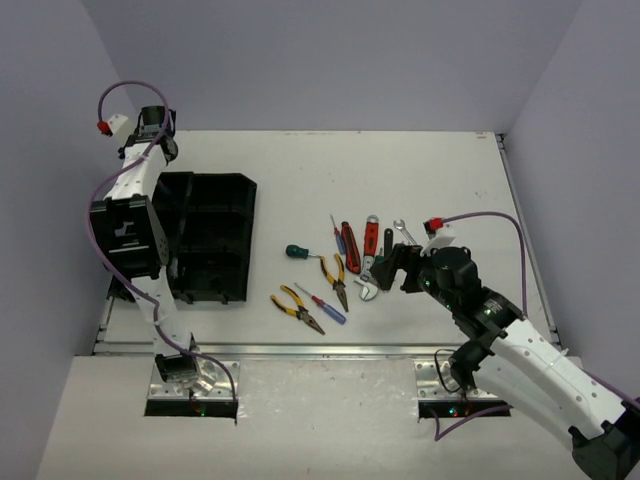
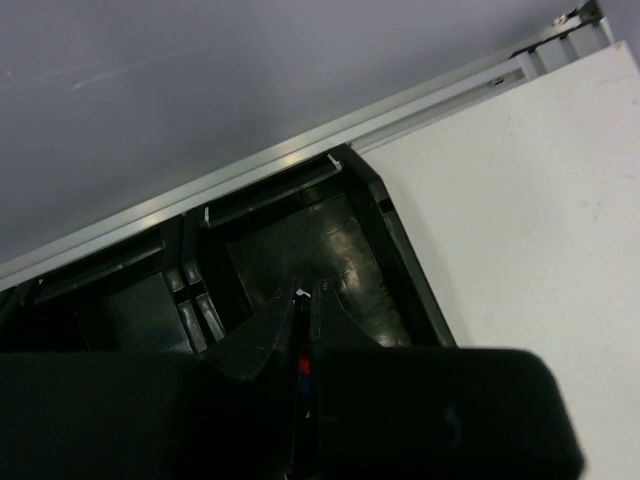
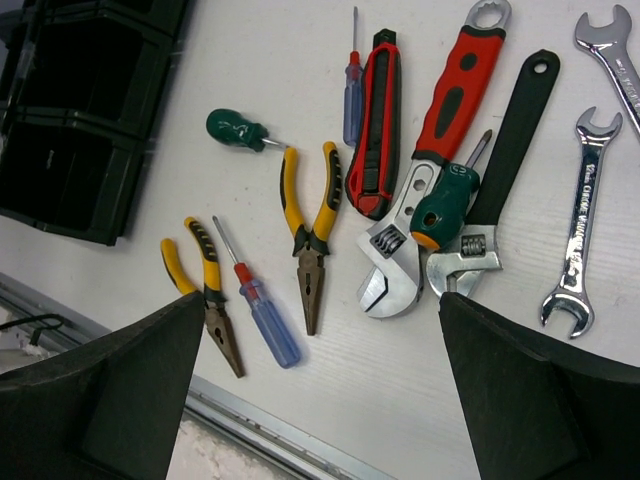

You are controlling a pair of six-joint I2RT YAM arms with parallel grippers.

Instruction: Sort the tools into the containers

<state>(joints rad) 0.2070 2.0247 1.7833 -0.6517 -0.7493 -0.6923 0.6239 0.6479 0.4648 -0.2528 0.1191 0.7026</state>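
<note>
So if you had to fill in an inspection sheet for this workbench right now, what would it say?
Surface: white table, metal rail along its near edge.
Job's things: black tray at the left; tools lie loose on the table to its right: two yellow pliers, screwdrivers, wrenches, a red cutter.
Clutter: nothing seen.
End effectors: left end effector shut over a tray compartment; right end effector open above the tools, holding nothing.
Cables: a purple cable loops off each arm.
Surroundings: plain pale walls on three sides.
</note>
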